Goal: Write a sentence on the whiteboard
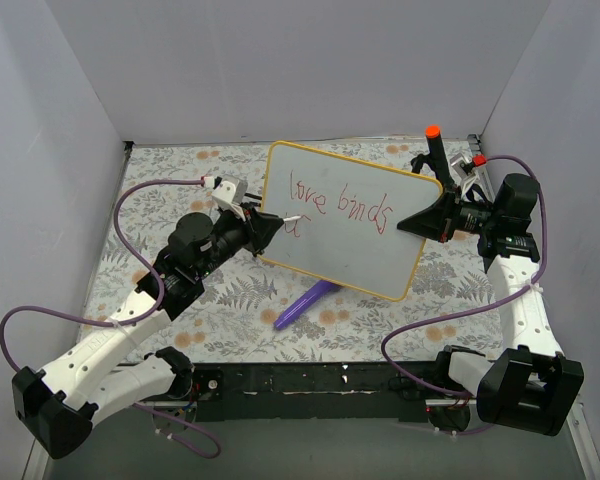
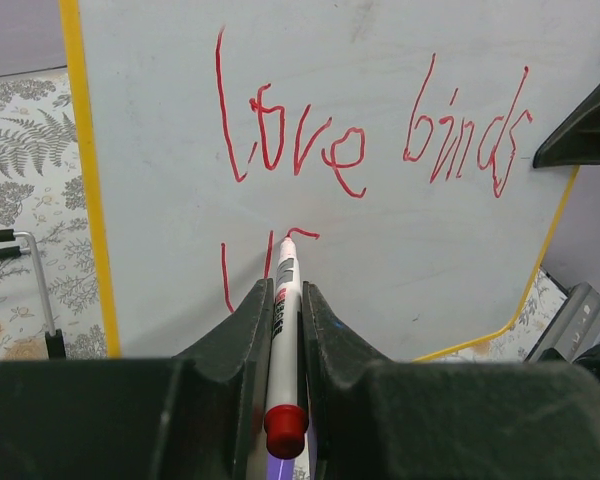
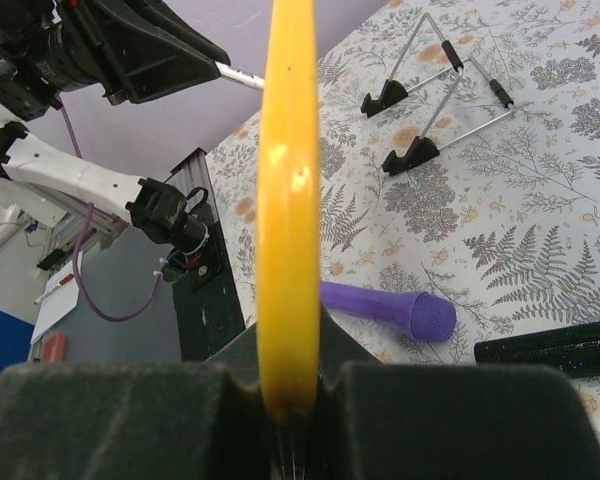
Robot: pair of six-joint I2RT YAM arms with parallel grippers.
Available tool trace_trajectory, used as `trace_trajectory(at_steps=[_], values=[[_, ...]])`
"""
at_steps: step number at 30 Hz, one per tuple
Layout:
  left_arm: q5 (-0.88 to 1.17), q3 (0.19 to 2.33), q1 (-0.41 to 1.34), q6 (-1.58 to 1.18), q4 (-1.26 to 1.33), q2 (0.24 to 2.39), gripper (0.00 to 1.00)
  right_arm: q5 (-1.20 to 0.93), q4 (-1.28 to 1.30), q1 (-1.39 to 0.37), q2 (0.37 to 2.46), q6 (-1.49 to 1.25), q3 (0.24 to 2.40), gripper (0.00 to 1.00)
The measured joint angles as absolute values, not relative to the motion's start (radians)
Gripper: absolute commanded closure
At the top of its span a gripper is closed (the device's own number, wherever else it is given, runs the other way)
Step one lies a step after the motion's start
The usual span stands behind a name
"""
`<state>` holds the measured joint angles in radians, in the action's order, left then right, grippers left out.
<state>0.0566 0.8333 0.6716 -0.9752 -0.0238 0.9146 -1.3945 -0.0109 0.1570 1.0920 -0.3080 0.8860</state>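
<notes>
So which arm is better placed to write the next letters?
Left. The left gripper grips the marker, tip at the whiteboard below the red words. The right gripper clamps the whiteboard's yellow edge, holding it up.

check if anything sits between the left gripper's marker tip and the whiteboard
Nothing visible does. The marker in the left gripper points at the red strokes of an unfinished word below "love"; the right gripper clamps its edge, well aside.

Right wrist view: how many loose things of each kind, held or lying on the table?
Whiteboard, held edge-on: 1
Marker, held: 1
Wire stand: 1
Purple pen-like stick: 1
Black glittery rod: 1
Total: 5
</notes>
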Motion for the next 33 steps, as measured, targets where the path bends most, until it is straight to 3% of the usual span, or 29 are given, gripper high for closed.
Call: trace_trajectory(at_steps=[33], values=[[0.131,0.833,0.672,-0.972,-0.163,0.934,1.00,-1.384,-0.026,0.158,1.092,-0.307,0.886,0.99]])
